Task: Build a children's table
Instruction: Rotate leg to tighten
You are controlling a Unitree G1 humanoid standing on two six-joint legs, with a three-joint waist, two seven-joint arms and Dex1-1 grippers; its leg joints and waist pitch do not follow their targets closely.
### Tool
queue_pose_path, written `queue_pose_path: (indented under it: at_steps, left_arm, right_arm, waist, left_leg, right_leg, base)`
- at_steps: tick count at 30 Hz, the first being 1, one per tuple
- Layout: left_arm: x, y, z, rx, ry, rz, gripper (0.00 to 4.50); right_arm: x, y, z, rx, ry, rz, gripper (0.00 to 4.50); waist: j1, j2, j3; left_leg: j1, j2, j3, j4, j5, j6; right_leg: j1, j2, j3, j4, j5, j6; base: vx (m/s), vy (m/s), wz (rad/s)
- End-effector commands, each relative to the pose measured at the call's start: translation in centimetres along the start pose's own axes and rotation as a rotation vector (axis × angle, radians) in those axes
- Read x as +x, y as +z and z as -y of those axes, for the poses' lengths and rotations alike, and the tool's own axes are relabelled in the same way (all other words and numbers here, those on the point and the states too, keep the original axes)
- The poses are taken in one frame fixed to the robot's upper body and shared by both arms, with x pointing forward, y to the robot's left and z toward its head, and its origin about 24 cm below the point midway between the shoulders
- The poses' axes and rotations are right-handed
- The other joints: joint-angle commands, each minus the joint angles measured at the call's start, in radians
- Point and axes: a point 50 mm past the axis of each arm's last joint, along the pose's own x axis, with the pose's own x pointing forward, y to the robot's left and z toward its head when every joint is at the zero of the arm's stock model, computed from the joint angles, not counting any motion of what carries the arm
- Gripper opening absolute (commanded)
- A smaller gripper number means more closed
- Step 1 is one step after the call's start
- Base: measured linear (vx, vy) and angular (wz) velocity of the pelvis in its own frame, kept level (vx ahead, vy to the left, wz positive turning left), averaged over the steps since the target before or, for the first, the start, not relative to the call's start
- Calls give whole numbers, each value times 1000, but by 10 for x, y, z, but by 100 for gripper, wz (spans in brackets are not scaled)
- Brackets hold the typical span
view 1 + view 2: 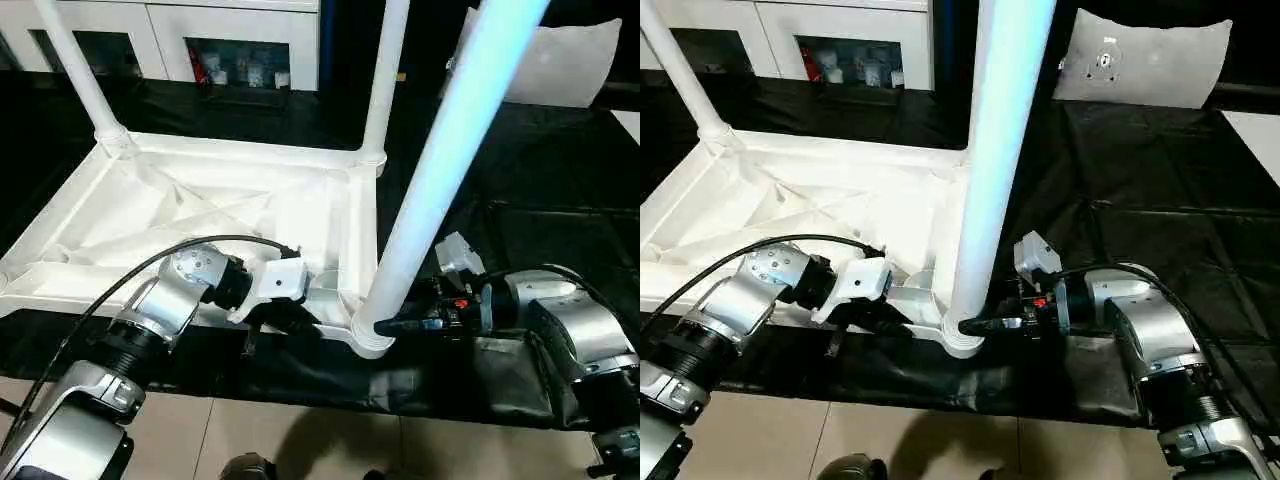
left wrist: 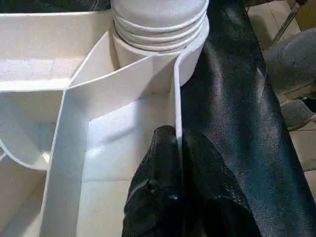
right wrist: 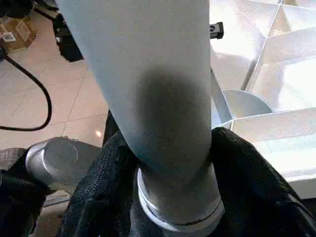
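**Operator:** What are the failure risks at this stage?

**Technician:** The tabletop (image 1: pixel 200 215) lies upside down on the black sheet (image 1: pixel 560 160), ribbed underside up. Two legs stand in its far corner sockets: the far left leg (image 1: pixel 75 65) and the far right leg (image 1: pixel 385 75). A third leg (image 1: pixel 440 170) stands in the near right corner socket (image 1: pixel 370 335), leaning a little. Judgement: if that leg is not fully home, a sideways push from the right arm could lever it out or tip it. A second risk is the tabletop sliding on the sheet if the hold on its rim slips. Seating depth cannot be confirmed; the collar rings of the socket show in the left wrist view, but the joint itself is hidden.

**Operator:** State of the right pincer?

**Technician:** The right pincer (image 3: pixel 173 173) is clenched around the base of the third leg, just above the socket. Its black fingers (image 3: pixel 106 187) press on both sides of the tube.

**Operator:** And the left pincer?

**Technician:** The left pincer (image 2: pixel 180 163) is pinched closed on the thin upright rim (image 2: pixel 177 108) at the near edge of the tabletop, beside the same socket. One finger sits inside the rim and one outside. It appears to serve as the brace.
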Motion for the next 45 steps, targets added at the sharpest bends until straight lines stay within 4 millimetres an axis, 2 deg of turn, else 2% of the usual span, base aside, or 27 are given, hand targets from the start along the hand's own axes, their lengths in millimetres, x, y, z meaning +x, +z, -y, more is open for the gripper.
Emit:
queue_pose_path:
  at_steps: [1,3,7,8,10,11,12,14,17,18,19,20,21,22,23,24,25,26,27,28,29,30,31,33,36,37,45]
  left_arm:
    - [12,-13,3,-83,13,-66,0]
    - [14,-11,-2,-122,58,-45,0]
    - [21,-5,-9,-159,107,-15,0]
    - [24,-1,-13,-175,131,2,0]
    - [27,3,-16,-187,150,12,0]
    - [30,6,-18,-195,164,15,0]
    - [33,9,-20,-202,179,17,0]
    - [38,15,-25,-215,219,19,0]
    - [43,21,-32,-233,278,31,0]
    - [45,25,-35,-244,304,41,0]
    - [48,30,-40,-255,347,55,0]
    - [49,31,-41,-258,361,59,0]
    - [51,34,-43,-264,378,63,0]
    - [53,35,-44,-267,390,65,0]
    - [54,37,-45,-265,402,70,0]
    - [55,38,-45,-263,407,76,0]
    - [55,38,-45,-263,410,78,0]
    - [55,38,-45,-263,410,78,0]
    - [55,37,-44,-253,409,73,0]
    - [55,35,-43,-248,403,67,0]
    - [54,33,-42,-245,399,63,0]
    - [48,26,-38,-221,375,54,0]
    - [44,21,-34,-196,356,50,0]
    - [42,19,-32,-171,340,50,0]
    - [36,13,-27,-138,306,46,0]
    - [28,7,-21,-104,258,34,0]
    - [10,-3,-5,-64,72,25,0]
  right_arm:
    - [8,-5,-14,56,76,29,198]
    - [12,-9,-21,82,61,26,197]
    - [35,-20,-28,99,-101,13,197]
    - [48,-22,-26,139,-202,36,196]
    - [57,-20,-24,182,-264,60,195]
    - [66,-18,-22,218,-315,81,195]
    - [73,-16,-21,249,-361,96,195]
    - [87,-12,-17,310,-455,121,194]
    - [106,-6,-10,351,-562,146,194]
    - [115,-2,-7,366,-616,160,194]
    - [127,4,-2,386,-682,164,194]
    - [130,6,0,390,-698,165,194]
    - [136,10,3,400,-732,170,194]
    - [142,15,4,409,-743,189,194]
    - [146,21,5,408,-737,207,194]
    - [150,26,4,395,-730,215,229]
    - [152,29,4,377,-730,214,250]
    - [152,29,4,377,-730,214,264]
    - [151,29,3,339,-730,208,271]
    - [146,29,4,312,-734,212,271]
    - [143,28,4,295,-737,215,282]
    - [126,22,6,251,-740,230,304]
    - [112,18,7,219,-743,240,310]
    - [103,16,8,199,-737,249,323]
    - [84,15,8,152,-706,270,350]
    - [64,12,6,91,-636,258,360]
    - [24,9,-2,-41,-362,144,393]
  waist:
    - [-7,-1,-51]
    - [-2,-1,-46]
    - [-3,-4,-29]
    - [-13,-7,-8]
    - [-28,-9,6]
    - [-35,-7,9]
    - [-45,-7,4]
    - [-65,-4,-1]
    - [-75,5,2]
    - [-85,8,9]
    - [-100,16,12]
    - [-116,21,16]
    - [-114,33,17]
    - [-77,53,17]
    - [-51,41,18]
    - [-68,-53,-13]
    - [-67,-13,3]
    - [-74,-40,9]
    - [-50,3,-15]
    - [-71,2,-14]
    - [-81,9,-33]
    - [-87,13,-36]
    - [-89,20,-41]
    - [-85,-1,-45]
    - [-68,-4,-55]
    - [-66,-6,-56]
    - [-55,-5,-65]
  left_leg:
    - [12,79,-16,-71,-67,118]
    - [15,80,-14,-73,-65,119]
    - [15,77,-13,-89,-169,73]
    - [20,71,-18,-105,-301,18]
    - [45,63,-30,-106,-423,-25]
    - [54,60,-35,-104,-467,-38]
    - [53,57,-44,-110,-493,-51]
    - [35,63,-53,-132,-454,-50]
    - [44,64,-48,-131,-443,-45]
    - [53,61,-52,-130,-511,-56]
    - [49,63,-62,-139,-594,-70]
    - [38,71,-74,-162,-705,-83]
    - [23,82,-79,-184,-774,-92]
    - [-70,96,-49,-281,-955,-123]
    - [-74,86,-15,-281,-937,-100]
    - [102,19,-9,-85,-467,-90]
    - [113,4,-69,52,-238,-40]
    - [-44,-7,-102,32,19,-13]
    - [-41,27,-107,-44,59,-53]
    - [-8,44,-97,-102,15,-79]
    - [20,48,-98,-93,2,-73]
    - [29,47,-81,-96,-85,-37]
    - [13,52,-77,-94,-66,-3]
    - [-2,44,-63,-90,-17,60]
    - [0,44,-40,-78,37,133]
    - [-1,47,-36,-78,42,143]
    - [0,58,-21,-61,105,205]
  right_leg:
    - [46,-92,69,-59,-4,-279]
    - [44,-91,71,-62,-6,-274]
    - [38,-96,74,-86,-200,-224]
    - [33,-100,72,-113,-481,-150]
    - [15,-109,70,-147,-730,-72]
    - [9,-107,63,-154,-790,-45]
    - [21,-107,51,-161,-812,-11]
    - [44,-106,45,-159,-687,-12]
    - [29,-108,51,-166,-645,-40]
    - [21,-104,36,-177,-674,-37]
    - [32,-97,17,-173,-668,-20]
    - [47,-82,-6,-161,-616,-6]
    - [69,-71,-6,-121,-544,-11]
    - [144,-30,-12,73,-260,-47]
    - [126,-9,-3,80,-155,-28]
    - [-32,-110,104,-119,-712,-5]
    - [-55,-227,127,-197,-900,-83]
    - [80,-209,117,-155,-852,-70]
    - [115,-174,90,-117,-656,-94]
    - [57,-64,48,-70,-287,-108]
    - [49,-55,51,-55,-146,-123]
    - [48,-71,65,-66,-68,-175]
    - [63,-82,70,-63,20,-214]
    - [76,-85,69,-63,93,-232]
    - [76,-96,74,-61,131,-244]
    - [76,-93,71,-61,119,-244]
    - [64,-85,66,-38,177,-287]
  base:
    - [0,0,0]
    - [0,0,0]
    - [0,0,0]
    - [0,0,0]
    - [-33,-2,-2]
    - [-66,7,-11]
    - [-66,7,-11]
    - [-55,36,-18]
    - [-65,42,-9]
    - [-73,42,-5]
    - [-78,56,-14]
    - [-67,70,-16]
    - [-67,70,-16]
    - [-117,58,-3]
    - [-53,-9,17]
    - [-53,-9,17]
    - [63,-77,5]
    - [130,20,-57]
    - [130,20,-57]
    - [91,87,-43]
    - [0,0,0]
    - [0,0,0]
    - [0,0,0]
    - [0,0,0]
    - [0,0,0]
    - [0,0,0]
    - [0,0,0]
